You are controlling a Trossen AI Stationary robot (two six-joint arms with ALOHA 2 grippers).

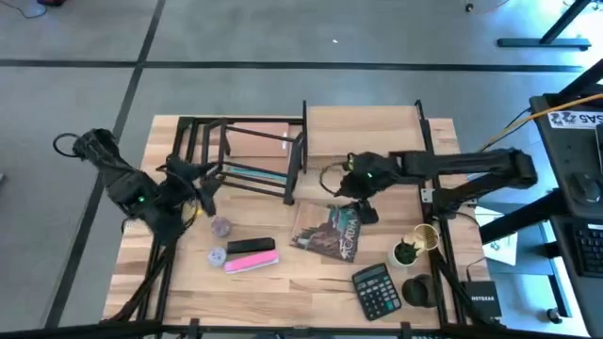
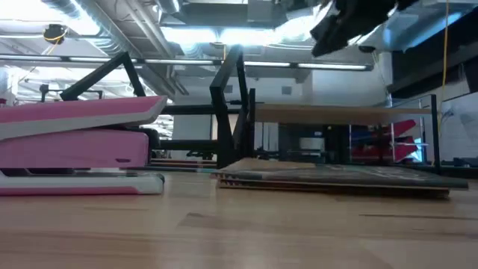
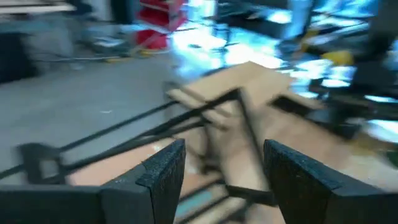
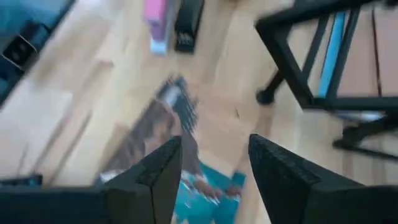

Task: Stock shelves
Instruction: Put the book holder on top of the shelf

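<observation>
The butcher-block table (image 1: 283,282) carries everything. At its far side stand the shelves: the wooden shelf (image 1: 367,127), light boards on thin black posts, sits right of centre, and the black bar rack (image 1: 240,151) sits just left of it, touching or nearly so. A teal strip lies under the rack's bars. From the low view the shelf's upper board (image 2: 336,113) shows as a pale plank on slim black uprights.

A magazine (image 1: 328,231) with a dark, teal-edged cover lies flat near the middle of the table, in front of the shelf. Its cover print is too blurred to read. A pink stapler (image 1: 251,261) rests left of it, with a black bar (image 1: 251,246) just behind. A black calculator (image 1: 377,290) lies near the front right, its keys unreadable. A small potted plant (image 1: 407,251), a dark round object (image 1: 419,290) and two small round things (image 1: 220,227) complete the scatter. Off the table at right, a box bears lettering that may read "NETGEAR", though it is tiny.

The right gripper (image 4: 210,174) hangs above the magazine, fingers parted, holding nothing. The left gripper (image 3: 224,177) hovers by the rack's left end, likewise spread and empty.
</observation>
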